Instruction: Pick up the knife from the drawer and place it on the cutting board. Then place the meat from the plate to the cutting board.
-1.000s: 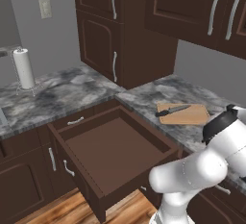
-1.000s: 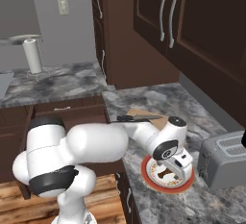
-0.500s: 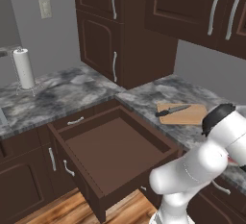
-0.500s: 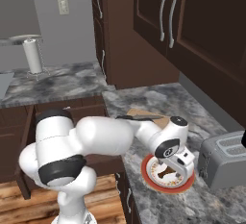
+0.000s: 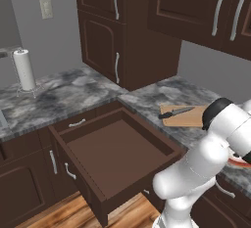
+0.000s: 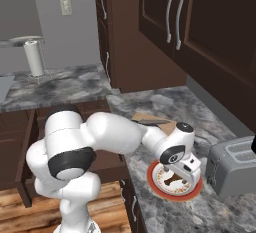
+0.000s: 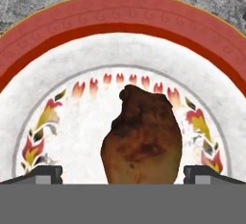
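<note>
Knife is already lying on the cutting board, so that half looks done, and the drawer off to the left is hanging open with nothing visible inside. Moving right along the counter, the gripper is right down over the plate, fingers spread wide with the meat sitting between them, not pinched yet. So we're on step two, I'd say. Next it just needs to close on the drumstick, lift, and swing back left to the board. Toaster sits close by, fwiw.
</note>
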Controlling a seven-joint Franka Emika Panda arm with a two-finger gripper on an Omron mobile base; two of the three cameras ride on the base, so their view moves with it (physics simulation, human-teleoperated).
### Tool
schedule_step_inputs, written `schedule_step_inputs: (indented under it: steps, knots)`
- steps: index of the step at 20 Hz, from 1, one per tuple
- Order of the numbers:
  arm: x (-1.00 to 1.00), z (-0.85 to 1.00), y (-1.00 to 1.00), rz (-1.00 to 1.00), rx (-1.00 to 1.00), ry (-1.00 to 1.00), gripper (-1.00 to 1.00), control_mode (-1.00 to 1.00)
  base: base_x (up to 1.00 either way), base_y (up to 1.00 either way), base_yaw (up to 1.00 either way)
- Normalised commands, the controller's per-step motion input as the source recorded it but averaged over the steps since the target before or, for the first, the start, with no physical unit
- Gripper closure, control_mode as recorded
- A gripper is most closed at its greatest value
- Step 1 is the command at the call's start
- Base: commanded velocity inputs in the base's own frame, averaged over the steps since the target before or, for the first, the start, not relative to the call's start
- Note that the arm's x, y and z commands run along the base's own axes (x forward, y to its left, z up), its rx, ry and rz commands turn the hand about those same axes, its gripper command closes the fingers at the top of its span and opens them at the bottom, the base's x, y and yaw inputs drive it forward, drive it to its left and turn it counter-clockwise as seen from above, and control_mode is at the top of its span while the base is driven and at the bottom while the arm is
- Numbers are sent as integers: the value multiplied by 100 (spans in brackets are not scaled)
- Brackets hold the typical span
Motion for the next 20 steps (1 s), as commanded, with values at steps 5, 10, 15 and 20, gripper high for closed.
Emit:
schedule_step_inputs:
  steps: [5, 10, 15, 20]
  knots:
    - [0, -20, 0, 3, 0, 0, -100, -100, 0, 0, 0]
    - [0, -27, 0, 2, 0, 2, 100, -100, 0, 0, 0]
    - [0, -16, 0, 1, 0, 1, 100, -100, 0, 0, 0]
    - [0, -5, 0, 1, 0, 0, 100, -100, 0, 0, 0]
